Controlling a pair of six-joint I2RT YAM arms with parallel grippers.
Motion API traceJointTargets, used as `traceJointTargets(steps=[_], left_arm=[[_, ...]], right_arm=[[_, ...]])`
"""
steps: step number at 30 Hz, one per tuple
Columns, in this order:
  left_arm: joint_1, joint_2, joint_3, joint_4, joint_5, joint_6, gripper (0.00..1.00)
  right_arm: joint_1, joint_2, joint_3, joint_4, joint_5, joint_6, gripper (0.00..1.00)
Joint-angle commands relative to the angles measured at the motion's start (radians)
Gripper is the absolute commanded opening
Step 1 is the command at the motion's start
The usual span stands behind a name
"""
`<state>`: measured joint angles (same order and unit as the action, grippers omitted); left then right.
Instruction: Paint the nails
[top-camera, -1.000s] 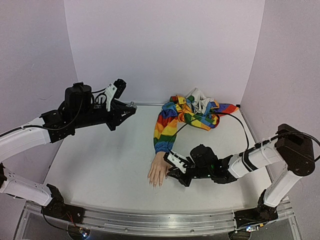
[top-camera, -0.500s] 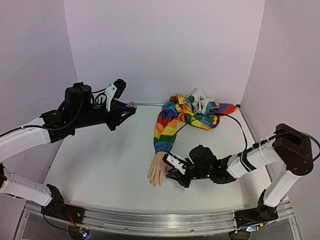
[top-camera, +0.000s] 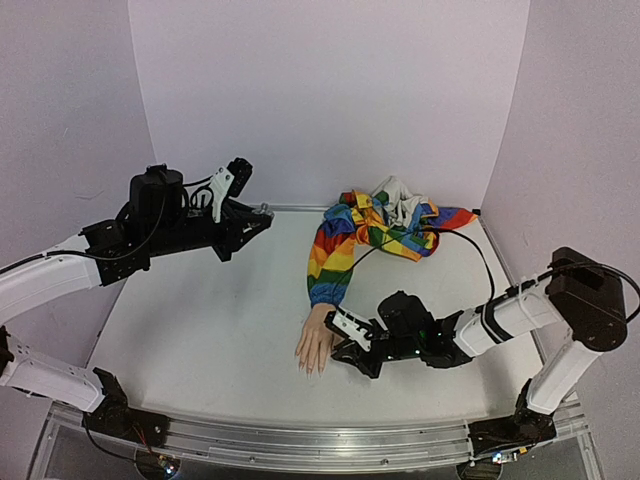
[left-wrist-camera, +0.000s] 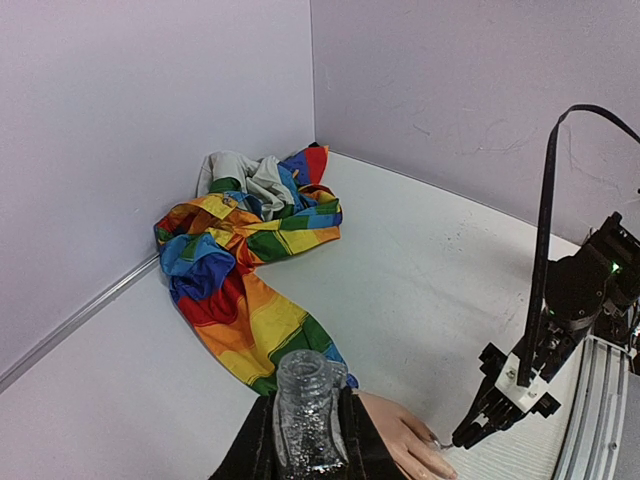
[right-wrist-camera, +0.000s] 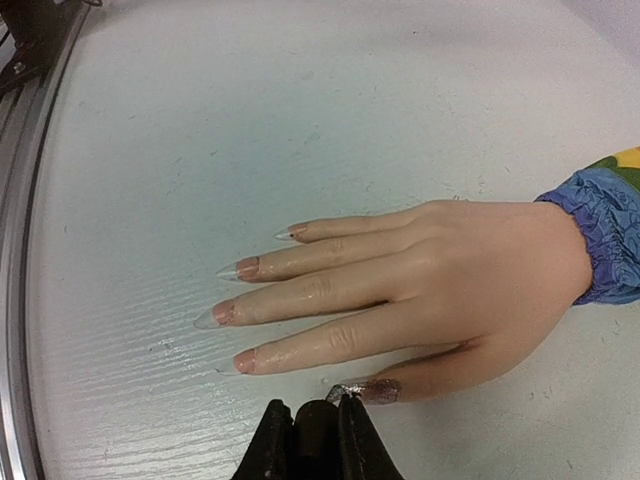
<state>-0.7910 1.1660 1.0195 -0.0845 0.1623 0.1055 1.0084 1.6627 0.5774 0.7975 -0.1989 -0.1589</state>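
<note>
Though four long pointed nails (right-wrist-camera: 215, 317) are translucent, the thumbnail (right-wrist-camera: 372, 389) looks glittery.

No lettering, label, brand, number or sign can be read anywhere in these views.

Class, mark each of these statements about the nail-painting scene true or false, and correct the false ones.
1. The left gripper holds an uncapped bottle. True.
2. The mannequin hand wears a plain white sleeve. False: the sleeve is rainbow-striped.
3. The right gripper holds a brush close by the thumb. True.
4. The thumbnail is bare. False: it carries dark glittery polish.
5. The mannequin hand lies palm up. False: it lies palm down on the table, nails facing up.
</note>
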Motion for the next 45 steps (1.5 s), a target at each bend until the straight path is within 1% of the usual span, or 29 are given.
traceJointTargets(steps=[1, 4, 7, 8, 11, 13, 17, 21, 24, 27, 30, 32, 35, 41, 45], left_arm=[[0.005, -0.014, 0.005, 0.058, 0.005, 0.014, 0.0], [0.006, -0.014, 0.006, 0.058, 0.004, 0.013, 0.0], [0.006, -0.011, 0.007, 0.058, 0.001, 0.02, 0.0], [0.006, -0.013, 0.008, 0.058, -0.002, 0.019, 0.0], [0.006, -0.012, 0.013, 0.058, 0.013, 0.013, 0.0], [0.006, -0.014, 0.016, 0.057, 0.029, 0.008, 0.0], [0.006, -0.009, 0.03, 0.056, 0.081, 0.001, 0.0], [0.006, -0.021, 0.045, 0.043, 0.121, -0.044, 0.0], [0.006, -0.046, 0.065, -0.002, 0.161, -0.094, 0.0], [0.006, -0.067, 0.055, -0.038, 0.221, -0.097, 0.0], [0.005, -0.071, 0.025, -0.05, 0.284, -0.074, 0.0], [0.003, -0.059, 0.013, -0.051, 0.341, -0.043, 0.0], [-0.011, -0.048, -0.01, -0.05, 0.38, -0.011, 0.0], [-0.049, -0.024, -0.036, -0.052, 0.391, 0.043, 0.0], [-0.08, -0.025, -0.042, -0.082, 0.372, 0.095, 0.0]], right_arm=[[0.009, -0.09, 0.019, -0.065, -0.001, 0.02, 0.0], [0.017, -0.192, 0.037, -0.166, 0.096, 0.027, 0.0], [0.018, -0.33, 0.072, -0.306, 0.195, 0.056, 0.0], [0.017, -0.374, 0.091, -0.38, 0.24, 0.069, 0.0], [0.016, -0.489, 0.122, -0.464, 0.311, 0.141, 0.0], [0.016, -0.536, 0.156, -0.517, 0.345, 0.186, 0.0], [0.016, -0.573, 0.216, -0.572, 0.41, 0.242, 0.0], [0.018, -0.534, 0.329, -0.662, 0.366, 0.278, 0.0], [0.017, -0.479, 0.435, -0.744, 0.326, 0.313, 0.0], [0.018, -0.458, 0.497, -0.762, 0.258, 0.344, 0.0], [0.017, -0.44, 0.547, -0.761, 0.208, 0.374, 0.0], [0.017, -0.419, 0.592, -0.764, 0.127, 0.389, 0.0], [0.017, -0.4, 0.651, -0.765, 0.024, 0.41, 0.0], [0.016, -0.35, 0.763, -0.769, -0.155, 0.433, 0.0], [0.016, -0.316, 0.814, -0.773, -0.228, 0.432, 0.0]])
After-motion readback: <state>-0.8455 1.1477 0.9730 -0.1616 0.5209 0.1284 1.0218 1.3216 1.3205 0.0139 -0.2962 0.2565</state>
